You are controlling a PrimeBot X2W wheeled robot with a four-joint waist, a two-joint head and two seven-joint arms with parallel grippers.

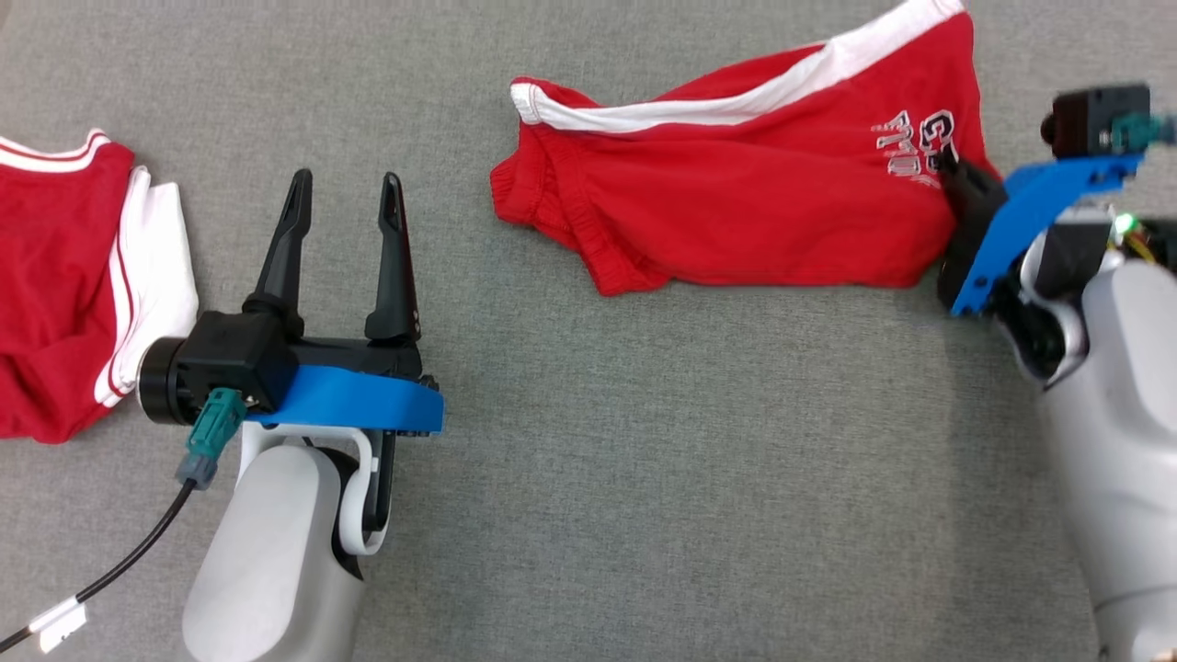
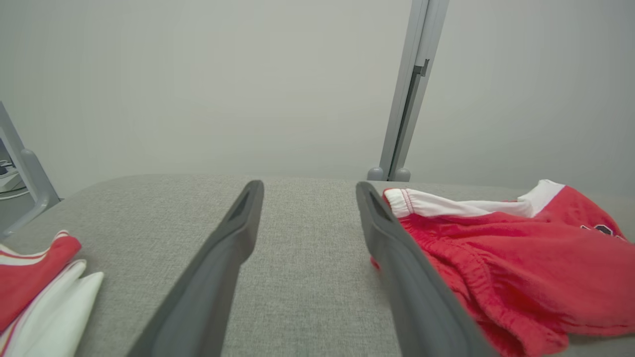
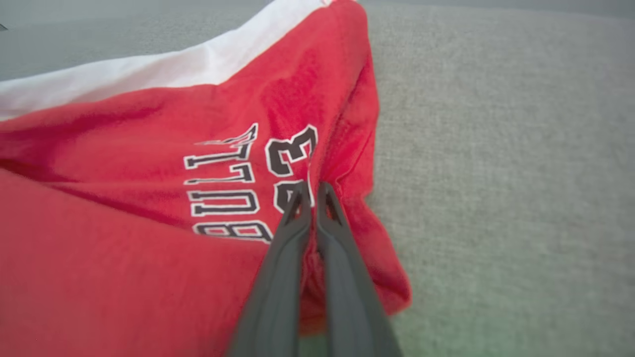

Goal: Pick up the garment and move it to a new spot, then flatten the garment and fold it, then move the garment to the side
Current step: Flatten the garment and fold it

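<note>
Right hand (image 1: 952, 175) pinching the red shorts (image 1: 736, 211) at their lettered end, left hand (image 1: 345, 188) hanging spread.

The right hand's two dark fingers (image 3: 287, 238) are pressing together on a raised fold of red cloth just beside the black-and-white printed lettering (image 3: 248, 188) (part of it reads "BULL"). The shorts are lying crumpled on the grey bench (image 1: 644, 478), toward its far edge and right side. Their white side stripe (image 1: 736, 101) is running along the far side, and the gathered waistband is pointing toward the bench's middle. The left hand is holding its fingers wide apart over bare bench, nearer the left side and touching nothing. A second red and white garment (image 1: 55, 276) is lying bunched at the bench's left edge, well apart from the shorts. A grey upright post (image 2: 412, 89) is standing beyond the far edge.
</note>
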